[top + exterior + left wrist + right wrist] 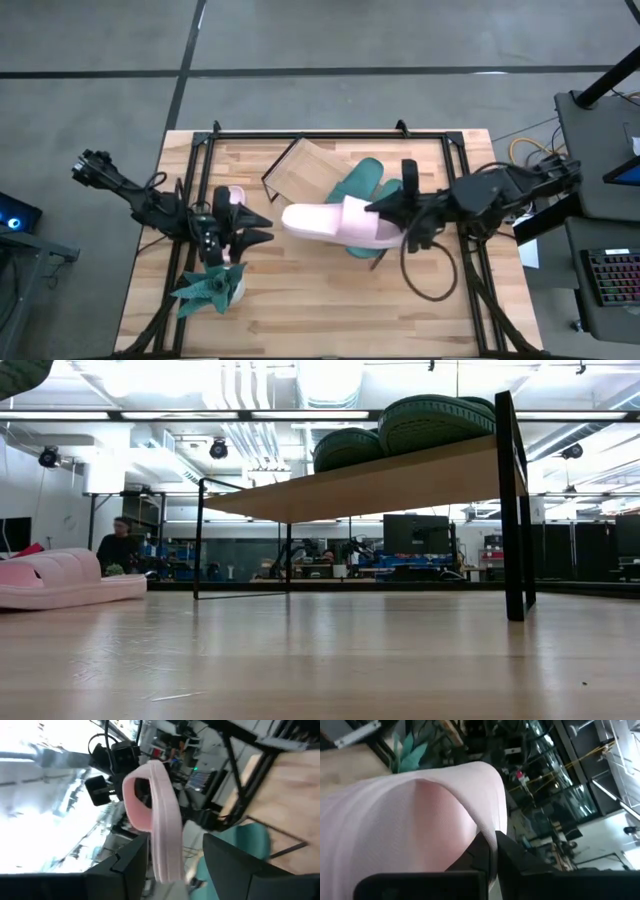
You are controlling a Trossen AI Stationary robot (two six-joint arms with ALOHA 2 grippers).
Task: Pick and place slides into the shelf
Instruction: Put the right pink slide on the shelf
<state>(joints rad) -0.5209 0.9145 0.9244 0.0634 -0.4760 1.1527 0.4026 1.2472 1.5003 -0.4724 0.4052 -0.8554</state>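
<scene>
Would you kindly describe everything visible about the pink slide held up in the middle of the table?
The pink slide is a chunky, pale pink sandal of foam-like material with a wide strap. It lies lengthwise across the table's middle, lifted above the board, in front of the shelf. The right gripper is shut on its strap end; the left gripper, open, sits just off its other end.

Shelf (300,170) top part free; green slides (365,180) block right.

Matt foam pink slide (330,222); wood-board shelf (400,478) on black metal legs
</scene>
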